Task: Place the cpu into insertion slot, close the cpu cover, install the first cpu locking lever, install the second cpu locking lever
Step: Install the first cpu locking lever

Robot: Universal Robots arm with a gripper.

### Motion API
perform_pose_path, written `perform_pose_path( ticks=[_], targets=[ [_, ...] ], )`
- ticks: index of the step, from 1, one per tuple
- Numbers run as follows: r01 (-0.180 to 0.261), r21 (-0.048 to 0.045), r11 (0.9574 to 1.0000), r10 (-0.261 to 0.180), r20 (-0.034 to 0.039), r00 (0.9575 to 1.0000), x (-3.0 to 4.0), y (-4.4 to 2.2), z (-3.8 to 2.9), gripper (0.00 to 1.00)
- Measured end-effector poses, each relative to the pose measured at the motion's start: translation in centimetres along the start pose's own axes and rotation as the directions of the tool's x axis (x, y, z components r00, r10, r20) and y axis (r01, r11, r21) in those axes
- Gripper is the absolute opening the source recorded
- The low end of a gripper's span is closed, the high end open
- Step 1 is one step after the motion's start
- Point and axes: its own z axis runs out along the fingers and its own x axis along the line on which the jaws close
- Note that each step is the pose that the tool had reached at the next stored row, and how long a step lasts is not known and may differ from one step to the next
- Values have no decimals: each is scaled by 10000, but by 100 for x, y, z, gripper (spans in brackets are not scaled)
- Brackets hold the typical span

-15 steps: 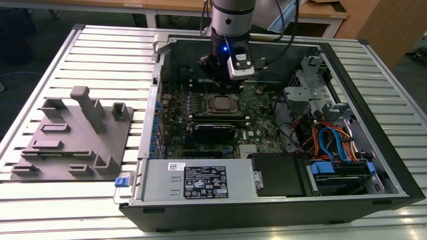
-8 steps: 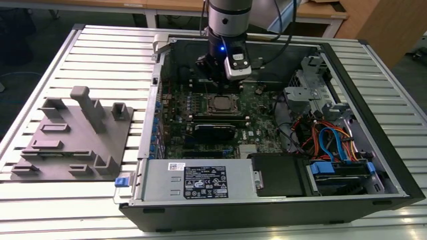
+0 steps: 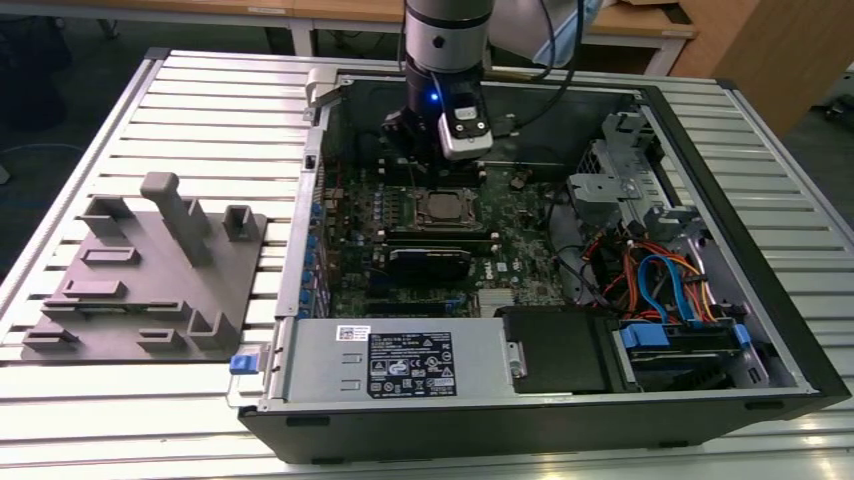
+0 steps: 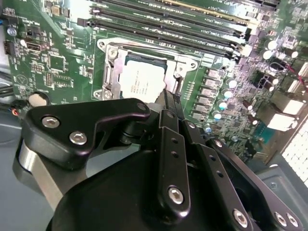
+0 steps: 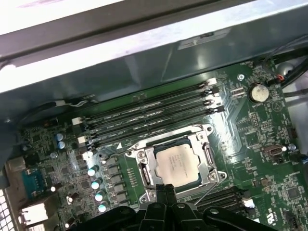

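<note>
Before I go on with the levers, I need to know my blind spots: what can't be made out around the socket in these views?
1. Cpu cover edge nearest the gripper: hidden behind the shut fingertips in both wrist views.
2. Locking lever: too thin in the first wrist view to tell whether it is latched.
3. Cpu seating: too small to judge in the exterior view.

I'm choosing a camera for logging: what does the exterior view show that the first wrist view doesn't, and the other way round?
Exterior view's extras: the grey fixture plate, the power supply, the blue and orange cables. First wrist view's extras: the coin battery, the long memory slots. Shared: the claw, and the cpu with the cpu cover framing it, on the green motherboard.
</note>
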Motion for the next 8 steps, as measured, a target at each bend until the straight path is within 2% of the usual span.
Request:
perform_pose_path(
  ticks=[3, 6, 8],
  targets=[
    [508, -12, 9987, -508, -7, 9987, 1, -1, 2, 10],
    [990, -24, 9951, -990, -13, 9951, 1, -1, 2, 10],
    [1074, -27, 9942, -1074, -14, 9942, 1, -1, 3, 10]
  ],
)
